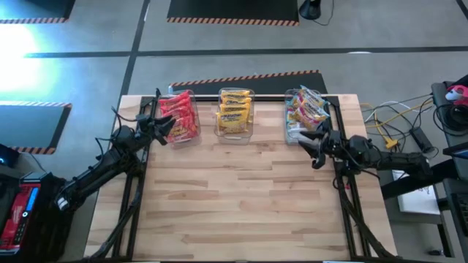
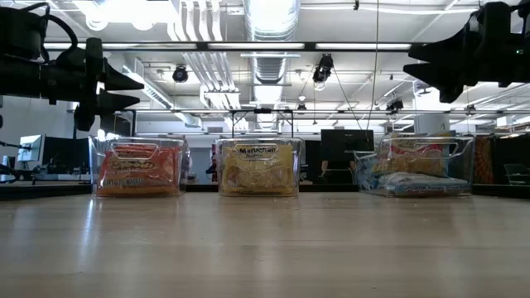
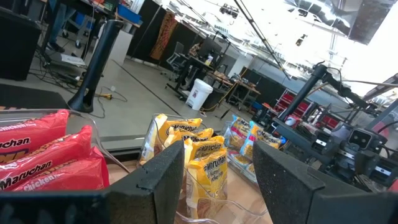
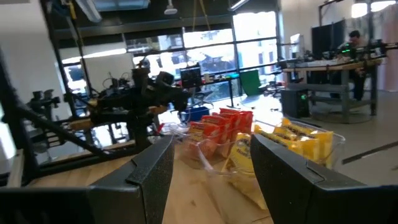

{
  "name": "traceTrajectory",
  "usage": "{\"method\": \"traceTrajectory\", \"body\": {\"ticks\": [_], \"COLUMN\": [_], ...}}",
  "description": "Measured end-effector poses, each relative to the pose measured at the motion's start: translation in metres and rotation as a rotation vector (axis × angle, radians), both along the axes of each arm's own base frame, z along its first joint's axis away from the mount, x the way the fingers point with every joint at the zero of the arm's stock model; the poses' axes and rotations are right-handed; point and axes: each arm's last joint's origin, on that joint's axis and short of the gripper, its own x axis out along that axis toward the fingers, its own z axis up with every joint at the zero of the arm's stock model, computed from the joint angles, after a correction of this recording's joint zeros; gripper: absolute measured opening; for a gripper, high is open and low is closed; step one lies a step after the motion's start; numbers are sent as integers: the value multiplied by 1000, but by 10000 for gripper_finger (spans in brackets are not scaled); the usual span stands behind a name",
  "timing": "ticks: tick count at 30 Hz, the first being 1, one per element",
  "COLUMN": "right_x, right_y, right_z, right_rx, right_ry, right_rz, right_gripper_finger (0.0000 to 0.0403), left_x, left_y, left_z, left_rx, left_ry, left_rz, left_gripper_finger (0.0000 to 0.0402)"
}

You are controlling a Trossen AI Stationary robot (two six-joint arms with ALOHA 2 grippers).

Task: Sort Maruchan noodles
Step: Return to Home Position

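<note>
Bins: three clear ones in a row along the far edge of the table, at 11, 12 and 1 o'clock from its middle.
Left bin: red Maruchan packets standing on edge, several of them; I cannot count them exactly.
Middle bin: yellow Maruchan packets, also upright and packed close, several.
Right bin: pink-yellow multicoloured packets, piled more loosely, several.
Loose packets: I see none on the bare wood; every packet I can make out sits in a bin.
Arms: two, one on each side.
Left gripper: at about 10 o'clock, raised well above the tabletop beside the near corner of the left bin, pointing toward 2 o'clock, jaws apart and holding nothing.
Right gripper: at about 2 o'clock, also raised, just beside the near end of the right bin, pointing toward 9 o'clock, jaws apart and holding nothing.
</note>
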Motion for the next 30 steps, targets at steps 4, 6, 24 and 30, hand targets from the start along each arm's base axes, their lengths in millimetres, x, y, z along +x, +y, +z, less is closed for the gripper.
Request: {"method": "traceTrajectory", "body": {"ticks": [4,6,24,30], "right_x": [0,0,0,0], "right_y": [2,1,1,1], "right_z": [0,0,0,0], "right_rx": [0,0,0,0], "right_ry": [0,0,0,0], "right_rz": [17,16,16,16], "right_gripper_finger": [201,201,201,201], "left_x": [0,0,0,0], "left_y": [0,0,0,0], "left_z": [0,0,0,0], "left_rx": [0,0,0,0], "left_ry": [0,0,0,0], "left_rz": [0,0,0,0], "left_gripper_finger": [174,174,174,174]}}
